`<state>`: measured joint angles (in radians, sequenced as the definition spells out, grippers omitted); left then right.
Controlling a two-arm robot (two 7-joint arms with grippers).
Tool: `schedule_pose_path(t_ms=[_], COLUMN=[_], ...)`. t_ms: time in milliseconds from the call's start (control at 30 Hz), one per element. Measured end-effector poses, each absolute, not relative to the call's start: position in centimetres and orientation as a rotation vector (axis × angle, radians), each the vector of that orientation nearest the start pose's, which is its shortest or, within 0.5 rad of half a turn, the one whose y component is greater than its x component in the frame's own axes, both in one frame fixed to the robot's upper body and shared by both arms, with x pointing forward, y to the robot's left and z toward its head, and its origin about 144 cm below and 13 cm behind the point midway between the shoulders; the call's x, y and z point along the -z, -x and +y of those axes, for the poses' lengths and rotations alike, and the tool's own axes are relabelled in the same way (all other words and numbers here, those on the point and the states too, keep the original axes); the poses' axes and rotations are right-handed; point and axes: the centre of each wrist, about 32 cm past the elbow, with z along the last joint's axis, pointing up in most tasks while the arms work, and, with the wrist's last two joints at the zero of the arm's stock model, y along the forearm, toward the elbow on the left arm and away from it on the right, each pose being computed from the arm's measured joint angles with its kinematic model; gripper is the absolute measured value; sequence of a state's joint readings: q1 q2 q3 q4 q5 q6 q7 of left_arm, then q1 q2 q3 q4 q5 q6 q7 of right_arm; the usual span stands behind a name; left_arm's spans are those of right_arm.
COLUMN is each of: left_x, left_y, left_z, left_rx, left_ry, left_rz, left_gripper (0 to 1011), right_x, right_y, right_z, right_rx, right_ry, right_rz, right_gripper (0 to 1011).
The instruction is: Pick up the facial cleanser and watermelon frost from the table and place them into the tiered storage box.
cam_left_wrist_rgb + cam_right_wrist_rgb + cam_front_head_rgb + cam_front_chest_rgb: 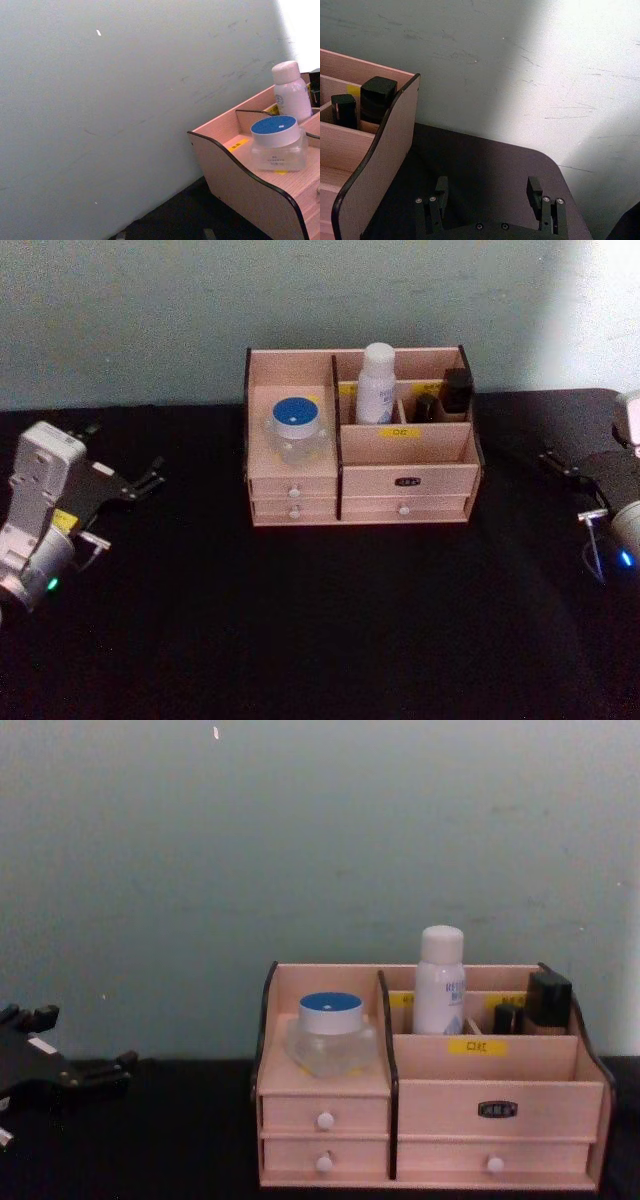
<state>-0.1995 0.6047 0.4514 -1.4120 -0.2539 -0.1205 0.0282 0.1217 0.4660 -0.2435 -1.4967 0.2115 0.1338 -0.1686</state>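
Black tabletop (pixel 320 640) fills the near ground, with nothing of the task lying on it.

At the left edge of the head view the left gripper (pixel 150 478) hangs over the table, well apart from the tiered storage box (pixel 360 502) and to its left. Its arm slants in from the lower left corner, fingers aimed toward the box. They are small and dark there, and in the chest view, but the jaws are apart.

Moving right, the watermelon frost (pixel 296 432) sits upright in the box's left compartment, above the 2 small left drawers, blue lid up. Right of it, beyond a divider, the facial cleanser (pixel 377 385) stands upright in a rear compartment, its long axis vertical and its cap rising above the box rim. 2 dark cosmetic items (pixel 445 393) stand in the rear right compartments.

At the far right the right gripper (pixel 490 195) hovers over the table's right end, beside the box's right wall and apart from it. In the right wrist view its jaws stand wide apart with nothing between them.

Both task items lie inside the box, so I judge the placing done. Each item lies inward from the gripper on its own side: the jar nearer the left arm, the bottle about midway between the 2. Neither gripper touches anything.
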Motion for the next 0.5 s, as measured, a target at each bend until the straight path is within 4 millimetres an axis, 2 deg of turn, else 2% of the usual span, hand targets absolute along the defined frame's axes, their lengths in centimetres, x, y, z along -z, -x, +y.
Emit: schedule_pose_path(t_ms=[500], left_x=[-113.98], left_y=[-48.86], left_z=[30.96], left_rx=[-1.248], left_ry=[-0.304], left_rz=[-0.285], left_gripper=[1001], right_x=[-115.75], right_y=[-48.49], right_z=[-30.24], right_rx=[1.553], right_ry=[0.341], right_rz=[-0.127], right_gripper=[1000])
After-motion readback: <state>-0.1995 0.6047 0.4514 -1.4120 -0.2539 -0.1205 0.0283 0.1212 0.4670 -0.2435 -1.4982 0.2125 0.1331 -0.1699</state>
